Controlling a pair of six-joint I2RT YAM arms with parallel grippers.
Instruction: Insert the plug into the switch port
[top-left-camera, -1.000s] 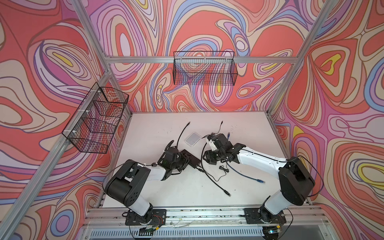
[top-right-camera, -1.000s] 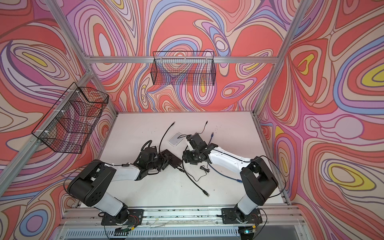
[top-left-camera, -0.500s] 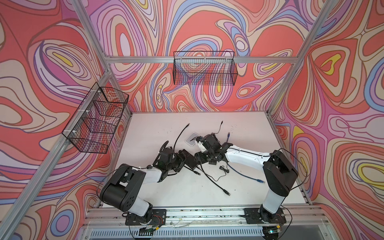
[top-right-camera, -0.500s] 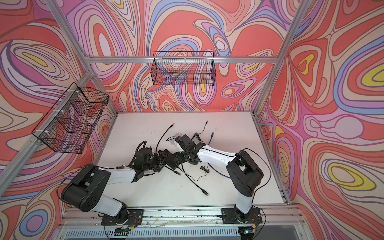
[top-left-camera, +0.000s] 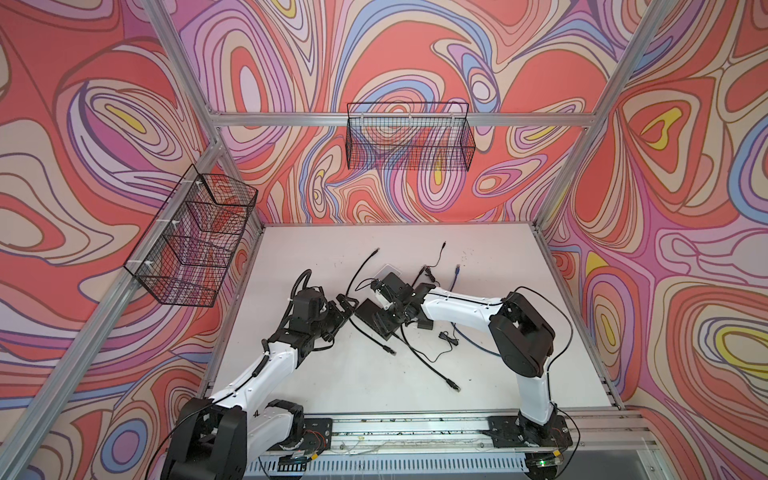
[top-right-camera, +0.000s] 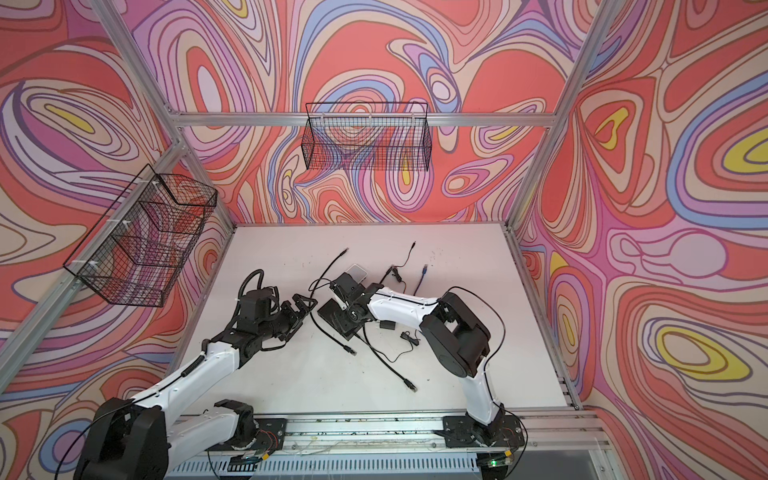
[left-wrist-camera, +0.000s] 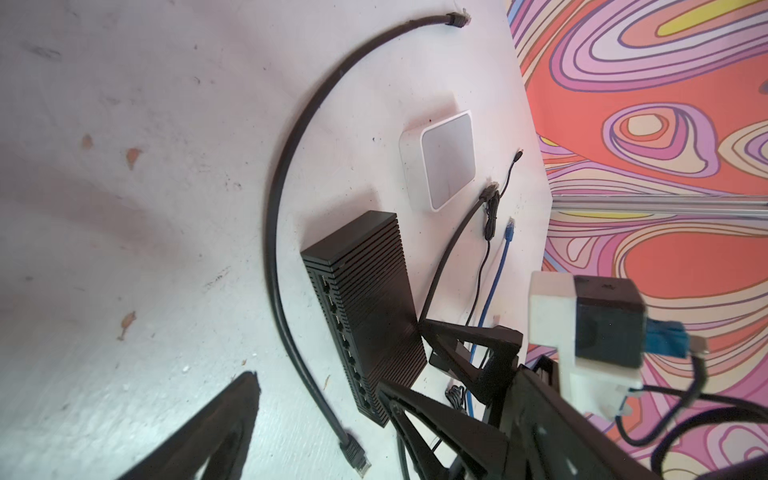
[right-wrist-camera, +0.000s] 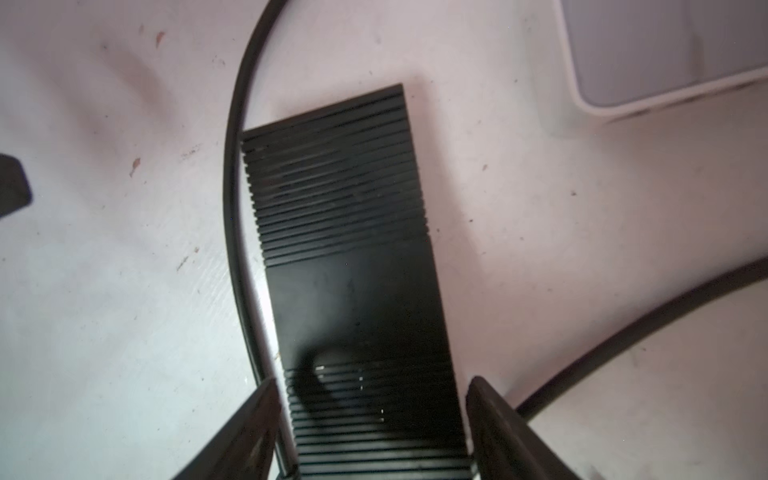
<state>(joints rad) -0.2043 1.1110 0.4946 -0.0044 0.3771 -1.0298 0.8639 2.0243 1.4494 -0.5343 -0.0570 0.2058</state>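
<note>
Scuffed white tabletop (top-left-camera: 332, 374) w/ blk switch (left-wrist-camera: 365, 291), swirly walls (top-left-camera: 415, 62).

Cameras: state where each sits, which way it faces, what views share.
Top views: high over the base, looking down at the table; left arm, right arm show.
Left wrist: on the left arm, facing the switch, port side; left gripper shows, jaws open.
Right wrist: on the right arm, looking down on the switch; right gripper, jaws astride it.
Wrist views share switch and white box.
</note>
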